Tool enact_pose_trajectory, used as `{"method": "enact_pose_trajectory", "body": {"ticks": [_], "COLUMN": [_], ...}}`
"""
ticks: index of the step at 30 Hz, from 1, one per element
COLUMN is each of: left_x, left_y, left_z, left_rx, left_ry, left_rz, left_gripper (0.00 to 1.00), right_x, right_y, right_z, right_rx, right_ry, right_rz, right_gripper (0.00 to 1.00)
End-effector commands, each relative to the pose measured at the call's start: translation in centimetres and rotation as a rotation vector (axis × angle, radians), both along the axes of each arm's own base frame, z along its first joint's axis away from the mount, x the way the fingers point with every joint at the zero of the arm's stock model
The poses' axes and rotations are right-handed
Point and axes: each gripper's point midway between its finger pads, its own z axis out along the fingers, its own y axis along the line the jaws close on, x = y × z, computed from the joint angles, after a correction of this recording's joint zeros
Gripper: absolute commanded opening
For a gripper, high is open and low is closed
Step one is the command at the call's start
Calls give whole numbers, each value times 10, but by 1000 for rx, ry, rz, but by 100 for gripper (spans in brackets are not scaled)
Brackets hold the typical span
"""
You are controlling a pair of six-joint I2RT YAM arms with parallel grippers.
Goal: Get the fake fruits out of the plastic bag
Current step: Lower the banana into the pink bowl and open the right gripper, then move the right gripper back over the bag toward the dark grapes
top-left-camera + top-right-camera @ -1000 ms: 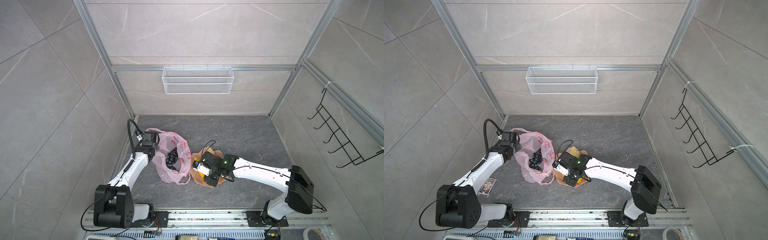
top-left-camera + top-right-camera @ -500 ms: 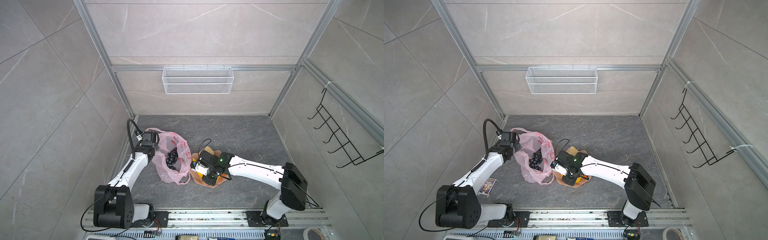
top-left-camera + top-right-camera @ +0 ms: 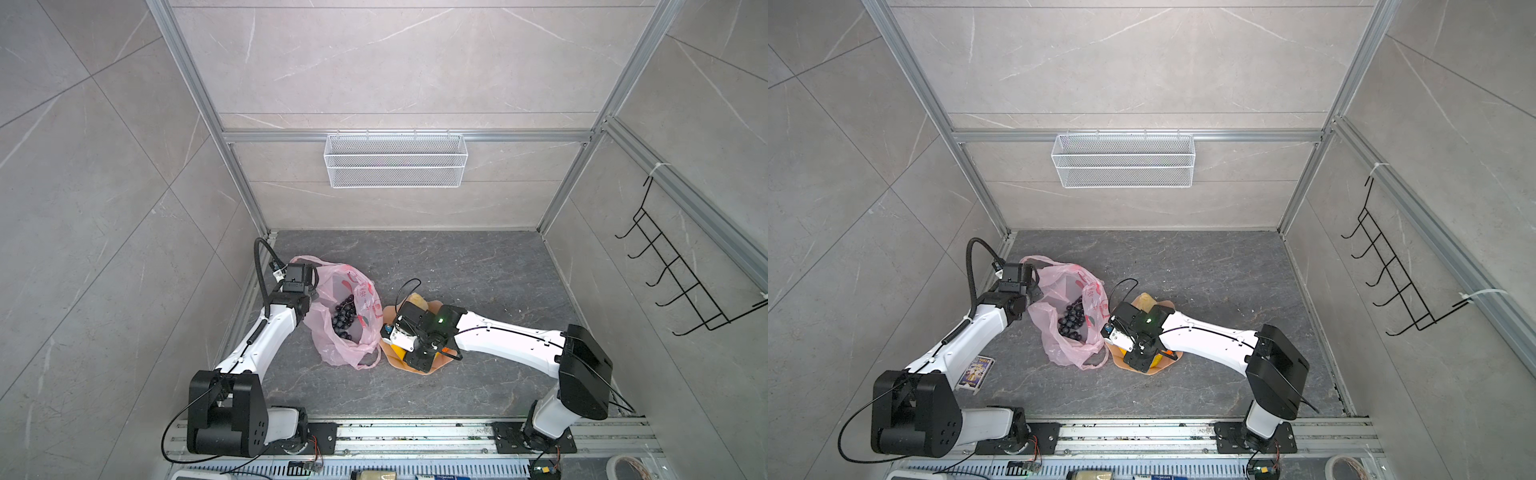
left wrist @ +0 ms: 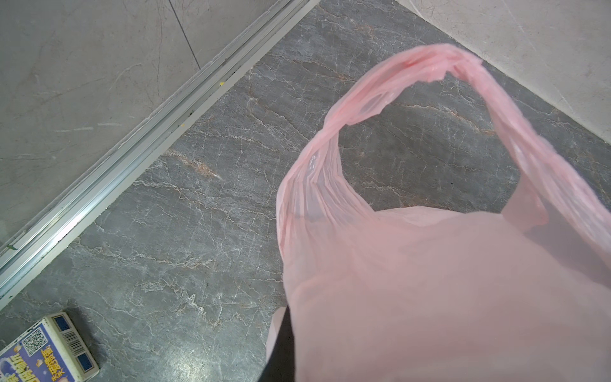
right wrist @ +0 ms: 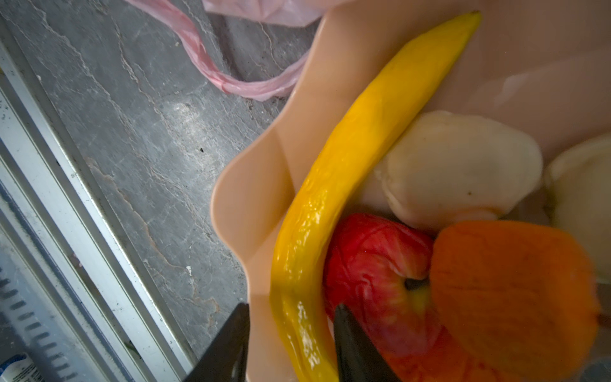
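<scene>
Left of the plastic bag (image 3: 347, 353), a small printed box (image 4: 46, 350) lies flat on the dark floor (image 4: 198, 215). At the bag's left rim the left gripper (image 3: 311, 291) is pressed together on the pink film, and one loop handle (image 4: 429, 66) stands up beside it. Inside the bag, whose mouth gapes upward, lies the dark grape bunch (image 3: 344, 318). Just right of the bag sits a peach plate (image 5: 251, 198) carrying the other fake fruits: banana (image 5: 347, 158), red apple (image 5: 373, 264), orange (image 5: 509, 291) and two cream lumps (image 5: 463, 168). Low over that plate, the right gripper (image 5: 292, 306) has its fingers spread, one on each side of the banana's end, not clamped on it.
</scene>
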Motion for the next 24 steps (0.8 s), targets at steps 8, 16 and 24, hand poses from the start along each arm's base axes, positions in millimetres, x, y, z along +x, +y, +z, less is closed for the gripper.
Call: {"method": "enact_pose_trajectory", "body": {"ticks": [8, 16, 24], "left_x": [0, -4, -8], "left_y": [-7, -20, -21], "left_z": [11, 0, 3], "left_rx": [-29, -23, -21], "left_ry": [-81, -61, -82], "left_rz": [-51, -102, -104], "left_gripper": [0, 0, 0], "right_x": [15, 66, 106], "right_y": [29, 114, 177], "right_z": [92, 140, 109], "right_rx": [284, 529, 554], "right_ry": [-117, -137, -87], "right_rz": [-96, -422, -692], "right_gripper": [44, 40, 39]}}
